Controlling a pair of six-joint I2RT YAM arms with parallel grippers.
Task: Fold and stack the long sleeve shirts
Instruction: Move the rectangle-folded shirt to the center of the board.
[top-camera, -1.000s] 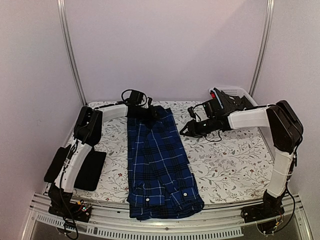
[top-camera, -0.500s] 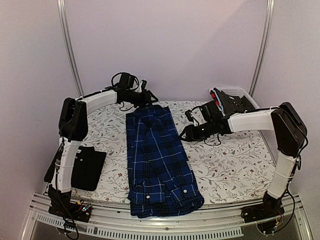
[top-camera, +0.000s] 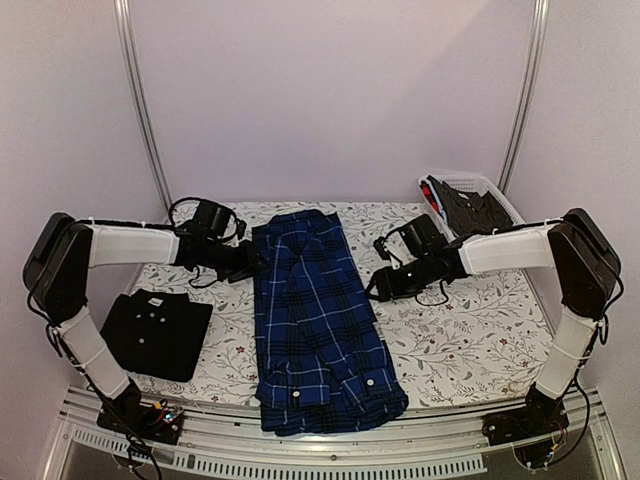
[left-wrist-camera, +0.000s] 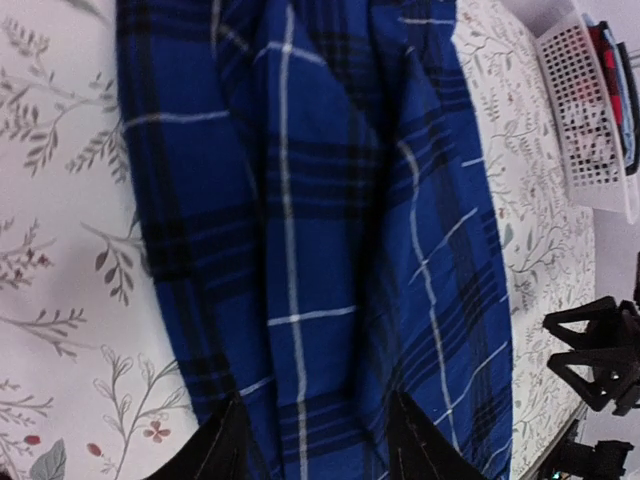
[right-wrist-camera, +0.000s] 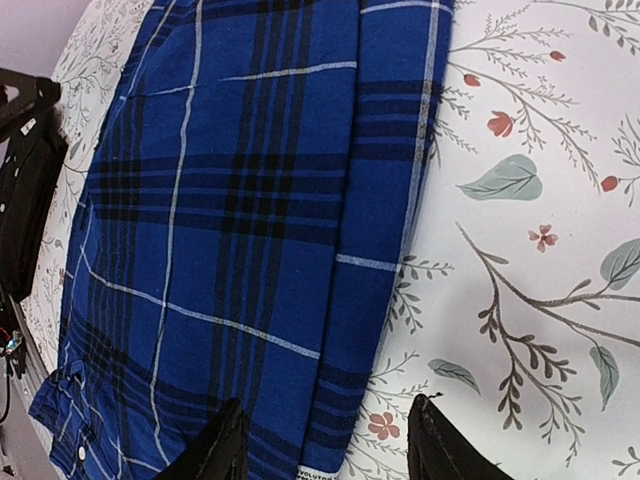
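Observation:
The blue plaid shirt (top-camera: 318, 315) lies lengthwise down the middle of the table as a long narrow strip, collar end far, cuffs at the near edge. The black shirt (top-camera: 158, 333) lies folded at the near left. My left gripper (top-camera: 252, 262) is open at the plaid shirt's left edge, its fingertips (left-wrist-camera: 222, 450) over the cloth (left-wrist-camera: 310, 200). My right gripper (top-camera: 375, 288) is open at the shirt's right edge, with one fingertip (right-wrist-camera: 215, 445) over the plaid (right-wrist-camera: 250, 200) and the other over the tablecloth.
A white lattice basket (top-camera: 470, 200) holding dark and red clothes stands at the far right; it also shows in the left wrist view (left-wrist-camera: 590, 110). The floral tablecloth (top-camera: 460, 330) covers the table. Metal posts (top-camera: 140, 100) rise at the back corners.
My left arm has swung down from the shirt's far collar end to its left edge. My right gripper has moved slightly nearer along the right edge. The shirt lies still.

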